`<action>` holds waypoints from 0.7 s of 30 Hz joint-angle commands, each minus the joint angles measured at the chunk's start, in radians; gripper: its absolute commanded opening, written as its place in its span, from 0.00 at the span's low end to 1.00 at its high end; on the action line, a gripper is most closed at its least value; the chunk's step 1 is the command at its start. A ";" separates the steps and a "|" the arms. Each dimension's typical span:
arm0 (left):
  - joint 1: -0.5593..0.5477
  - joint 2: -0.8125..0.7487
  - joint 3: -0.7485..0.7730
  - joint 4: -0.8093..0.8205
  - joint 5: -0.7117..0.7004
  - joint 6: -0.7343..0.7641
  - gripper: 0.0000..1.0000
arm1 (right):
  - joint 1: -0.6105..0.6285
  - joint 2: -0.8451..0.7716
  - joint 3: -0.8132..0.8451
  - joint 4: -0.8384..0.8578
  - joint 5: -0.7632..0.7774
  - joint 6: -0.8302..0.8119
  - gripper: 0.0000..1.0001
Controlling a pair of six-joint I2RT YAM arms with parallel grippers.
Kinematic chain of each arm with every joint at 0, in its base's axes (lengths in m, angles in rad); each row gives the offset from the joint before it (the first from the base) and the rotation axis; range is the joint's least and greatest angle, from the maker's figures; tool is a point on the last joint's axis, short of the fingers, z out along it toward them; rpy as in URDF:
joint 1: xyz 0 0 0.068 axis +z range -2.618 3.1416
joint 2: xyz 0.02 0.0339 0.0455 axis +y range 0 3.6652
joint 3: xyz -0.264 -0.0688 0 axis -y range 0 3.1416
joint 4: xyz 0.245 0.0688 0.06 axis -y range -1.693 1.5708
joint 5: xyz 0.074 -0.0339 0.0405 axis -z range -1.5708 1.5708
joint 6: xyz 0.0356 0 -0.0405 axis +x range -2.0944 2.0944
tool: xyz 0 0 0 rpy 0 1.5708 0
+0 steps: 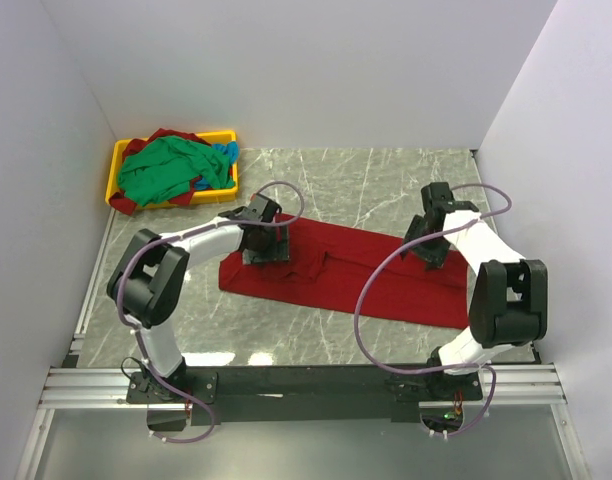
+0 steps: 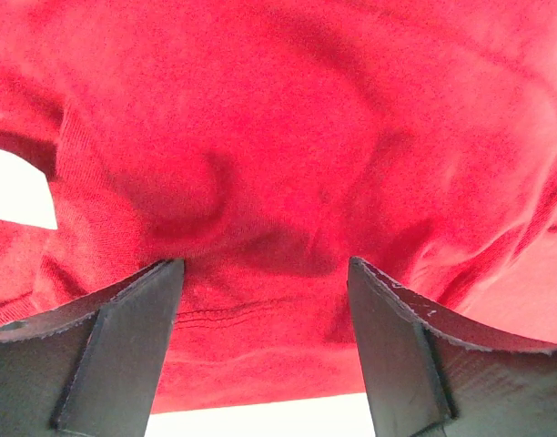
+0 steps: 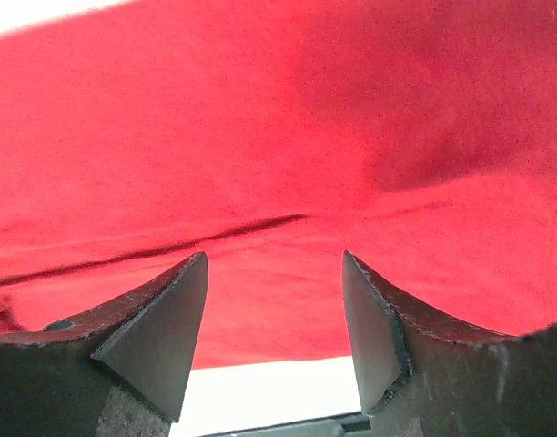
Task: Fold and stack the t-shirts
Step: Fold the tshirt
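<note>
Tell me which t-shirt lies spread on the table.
The deep red t-shirt, flat on the table; the green shirt, blue shirt and other red shirt are heaped in the yellow tray.

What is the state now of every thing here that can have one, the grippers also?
Deep red cloth t-shirt: lying on the table as a long strip.
Left gripper: open, over its left end.
Right gripper: open, over its right end.
Green cloth t-shirt: crumpled, heaped in the tray.
Yellow plastic tray: holds the heap of shirts.

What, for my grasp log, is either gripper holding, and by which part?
Nothing: the left gripper and right gripper stand open over the red t-shirt.
</note>
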 commanded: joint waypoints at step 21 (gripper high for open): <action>0.048 0.022 0.109 -0.075 0.226 0.018 0.86 | 0.001 0.064 -0.039 0.247 -0.175 -0.055 0.67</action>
